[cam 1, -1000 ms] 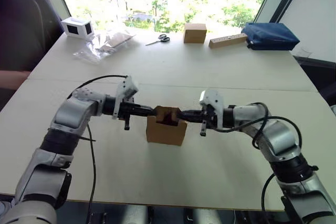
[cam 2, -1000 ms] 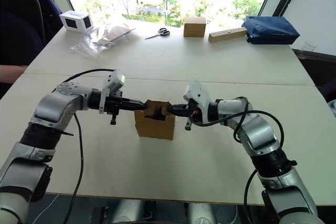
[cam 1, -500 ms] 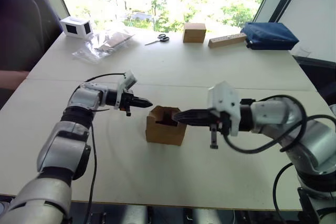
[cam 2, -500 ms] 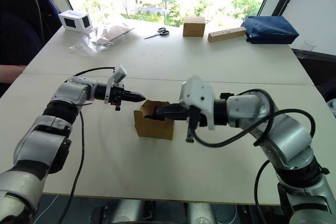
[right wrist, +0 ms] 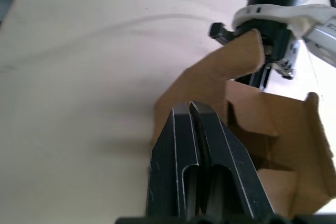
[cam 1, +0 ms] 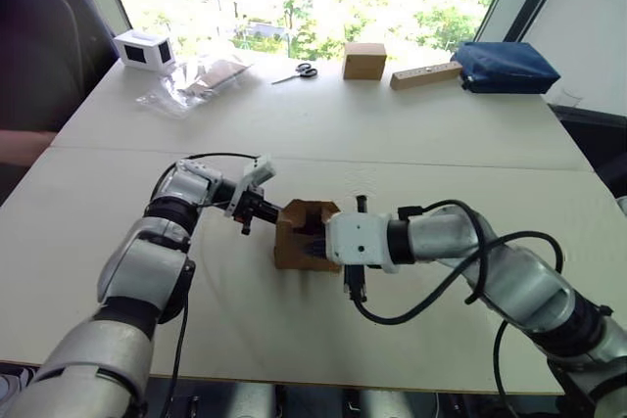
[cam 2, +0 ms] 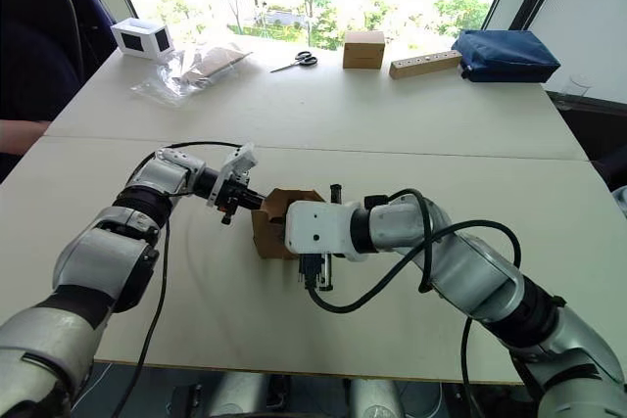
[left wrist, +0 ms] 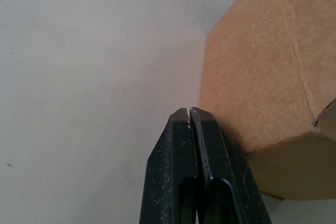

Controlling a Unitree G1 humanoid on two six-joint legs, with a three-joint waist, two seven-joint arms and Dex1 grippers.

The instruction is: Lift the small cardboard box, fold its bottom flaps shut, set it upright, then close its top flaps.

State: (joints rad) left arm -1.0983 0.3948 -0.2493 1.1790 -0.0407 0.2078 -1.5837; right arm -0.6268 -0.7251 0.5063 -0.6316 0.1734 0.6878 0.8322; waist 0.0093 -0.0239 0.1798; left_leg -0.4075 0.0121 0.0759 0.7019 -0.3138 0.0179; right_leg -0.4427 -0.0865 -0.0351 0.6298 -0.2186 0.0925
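Note:
The small cardboard box stands upright on the table with its open end up. Its top flaps stick up around the opening. The bottom flaps are hidden underneath. My left gripper is shut and empty; its fingertips rest against the box's left wall. My right gripper is also shut and empty. It reaches in from the right, over the opening, with its tips close to a raised flap. Its white wrist housing covers the box's right side.
Along the far edge lie a white box with dark windows, plastic bags, scissors, a cardboard cube, a wooden block and a blue bag. A person's arm shows at the left edge.
My left gripper drew back from the box top, then came in again against the left wall. My right arm swung round and closer, its wrist now over the box's right side.

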